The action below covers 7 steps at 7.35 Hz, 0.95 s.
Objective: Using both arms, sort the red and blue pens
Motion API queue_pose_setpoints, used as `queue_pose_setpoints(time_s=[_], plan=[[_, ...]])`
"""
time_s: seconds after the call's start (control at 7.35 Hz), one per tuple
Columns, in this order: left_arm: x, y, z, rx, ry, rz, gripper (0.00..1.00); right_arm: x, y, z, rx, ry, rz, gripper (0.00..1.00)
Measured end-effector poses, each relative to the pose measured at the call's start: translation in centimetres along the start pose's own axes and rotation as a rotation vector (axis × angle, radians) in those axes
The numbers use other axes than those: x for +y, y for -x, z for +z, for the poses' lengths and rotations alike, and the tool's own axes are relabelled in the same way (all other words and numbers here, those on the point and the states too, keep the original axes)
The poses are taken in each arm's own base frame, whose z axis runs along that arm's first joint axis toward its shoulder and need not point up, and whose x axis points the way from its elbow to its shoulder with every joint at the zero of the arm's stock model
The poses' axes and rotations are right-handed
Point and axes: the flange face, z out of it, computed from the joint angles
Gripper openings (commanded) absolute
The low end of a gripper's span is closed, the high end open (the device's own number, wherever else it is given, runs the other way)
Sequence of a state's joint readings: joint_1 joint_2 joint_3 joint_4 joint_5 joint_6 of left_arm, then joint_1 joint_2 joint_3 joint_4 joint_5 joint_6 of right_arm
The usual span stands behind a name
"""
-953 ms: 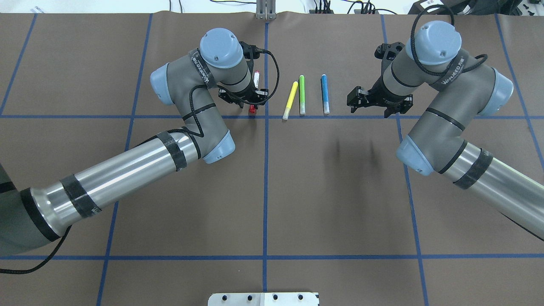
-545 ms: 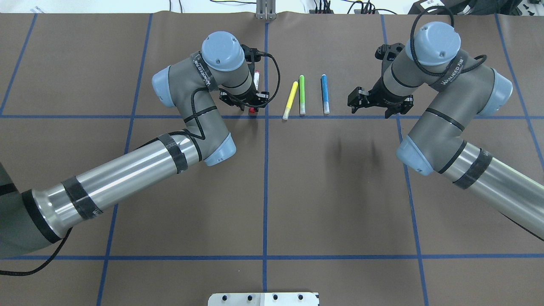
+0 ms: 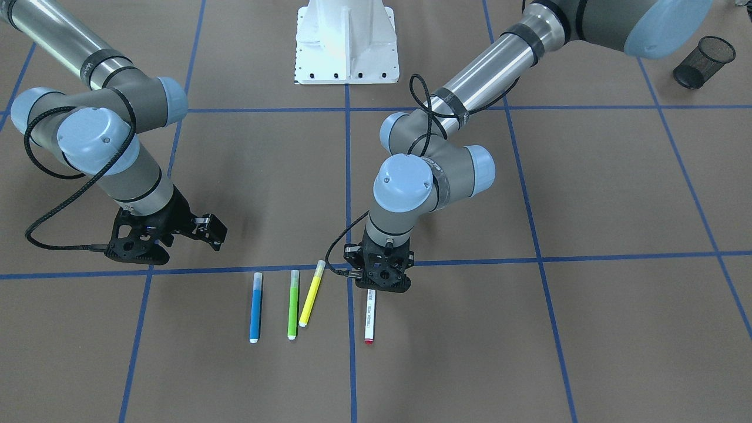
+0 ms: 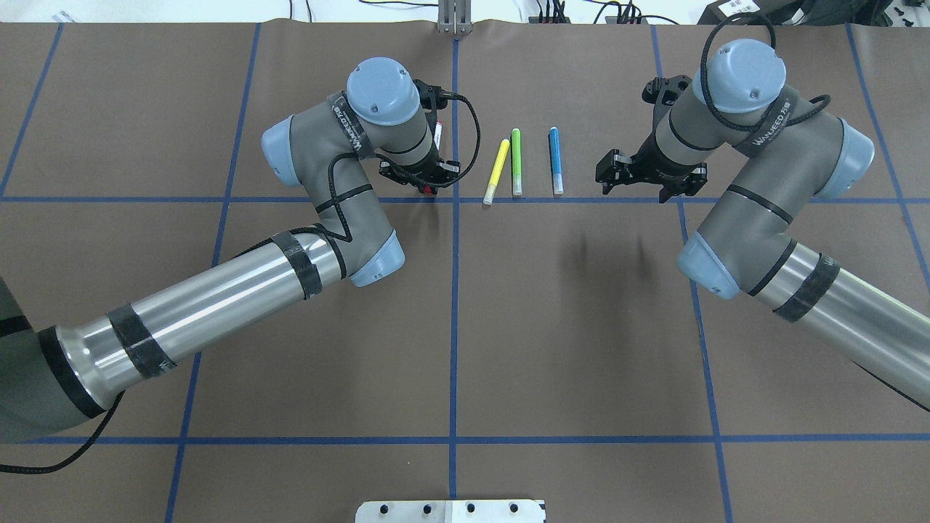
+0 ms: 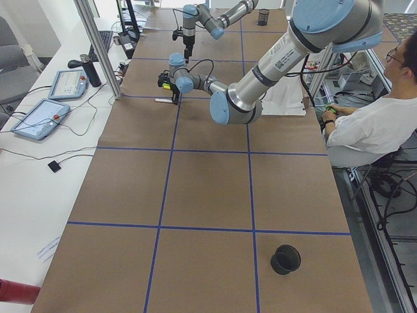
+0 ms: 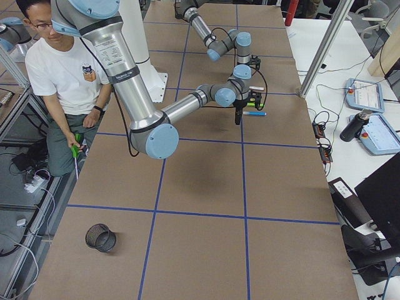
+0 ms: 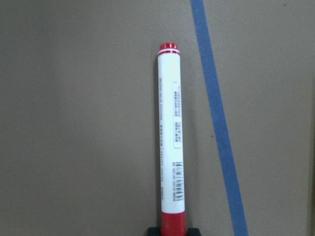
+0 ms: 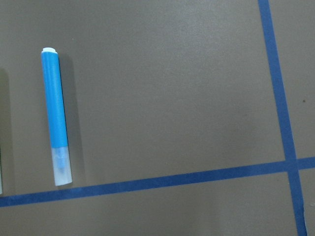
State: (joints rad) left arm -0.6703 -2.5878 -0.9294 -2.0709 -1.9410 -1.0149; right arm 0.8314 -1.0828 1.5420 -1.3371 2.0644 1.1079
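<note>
The red pen (image 3: 369, 314) (image 4: 438, 134), white-barrelled with red ends, lies flat on the brown mat. My left gripper (image 3: 379, 282) (image 4: 430, 181) stands straight down over its capped end. In the left wrist view the red pen (image 7: 171, 142) runs up the frame, and black fingertips (image 7: 192, 231) hug its red cap on both sides. The blue pen (image 3: 256, 308) (image 4: 555, 160) (image 8: 55, 115) lies parallel to it, untouched. My right gripper (image 3: 176, 232) (image 4: 639, 180) hovers open above the mat to that pen's right, apart from it.
A green marker (image 3: 293, 305) (image 4: 516, 161) and a yellow marker (image 3: 311, 294) (image 4: 496, 171) lie between the two pens. A black mesh cup (image 3: 704, 61) (image 5: 285, 259) stands far off on my left. The white pedestal (image 3: 346, 41) is behind. A seated person (image 5: 371, 124) is beside the table.
My left arm has shifted slightly back and down over the red pen's cap, so less of the cap shows. The right arm has barely moved. No pen has moved.
</note>
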Motion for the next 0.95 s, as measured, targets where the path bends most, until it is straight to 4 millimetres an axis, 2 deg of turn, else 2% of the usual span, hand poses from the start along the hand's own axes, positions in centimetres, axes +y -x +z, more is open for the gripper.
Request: queue_pose_setpoints(time_s=[0.27,0.41,0.54,0.68,0.95], plan=[[-1.3,0.8,-3.0,0.029,-0.037,-0.011,0.0,-0.4,1.3,-0.3,-0.01,-0.005,-0.005,0.99],[-0.9,3.5,-4.3,0.046,-0.031,-0.023,0.0,-0.8,2.2,-0.1,-0.013,-0.006,-0.008,0.98],[0.0,7.8,-5.7,0.072,0.004,-0.042,0.0,-1.6,3.4,0.2,-0.014,-0.006,-0.005,0.98],[1.5,12.7,-8.0,0.106,0.03,-0.057,0.0,-2.4,4.7,0.7,-0.012,-0.004,0.002,0.94],[5.0,21.9,-14.2,0.175,0.058,-0.086,0.0,-4.0,7.4,2.5,0.01,0.009,0.011,0.83]])
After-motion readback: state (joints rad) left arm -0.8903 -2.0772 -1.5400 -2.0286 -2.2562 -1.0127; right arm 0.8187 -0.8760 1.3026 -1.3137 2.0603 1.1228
